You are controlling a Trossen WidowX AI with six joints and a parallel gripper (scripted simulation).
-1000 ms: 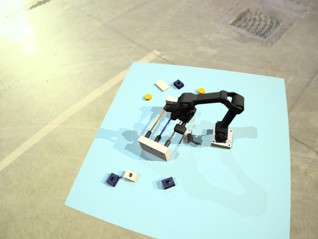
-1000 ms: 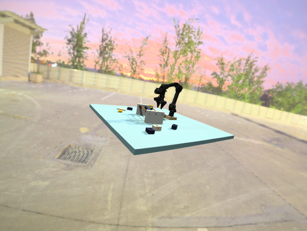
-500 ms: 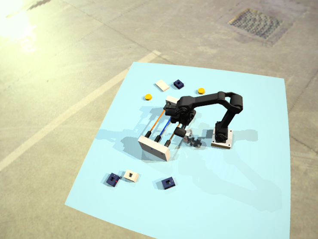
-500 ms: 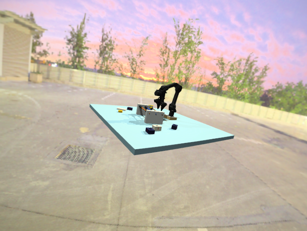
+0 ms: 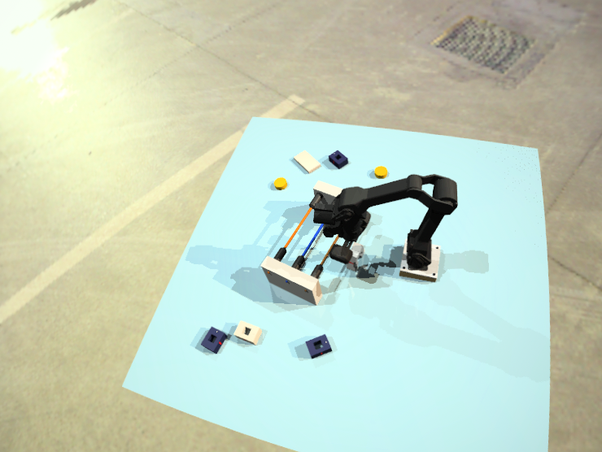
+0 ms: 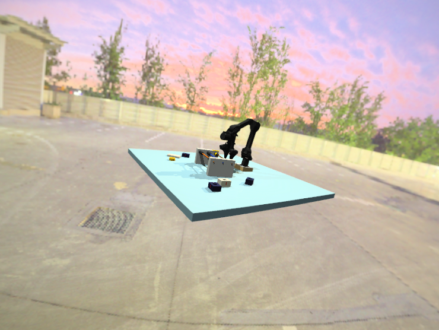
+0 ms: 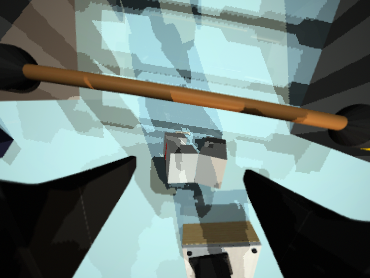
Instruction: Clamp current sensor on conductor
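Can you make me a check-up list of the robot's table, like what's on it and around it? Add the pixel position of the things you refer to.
Surface: pale blue top (image 5: 438, 330) (image 6: 269, 191), shadows across it.
Job's things: grey sensor (image 5: 357, 249) (image 7: 195, 167) standing, off the brown conductor (image 5: 328, 252) (image 7: 205, 99).
Clutter: three dark blocks, a cream block (image 5: 251, 335) (image 6: 224, 182), a flat cream plate (image 5: 307, 162) (image 6: 174, 155), two yellow discs.
Gripper: gripper (image 7: 190, 167) open, fingers either side of the sensor in the wrist view, holding nothing.
Cables: no loose ones seen.
Surroundings: paved ground, wall, trees, grate (image 5: 484, 45) (image 6: 108, 220).
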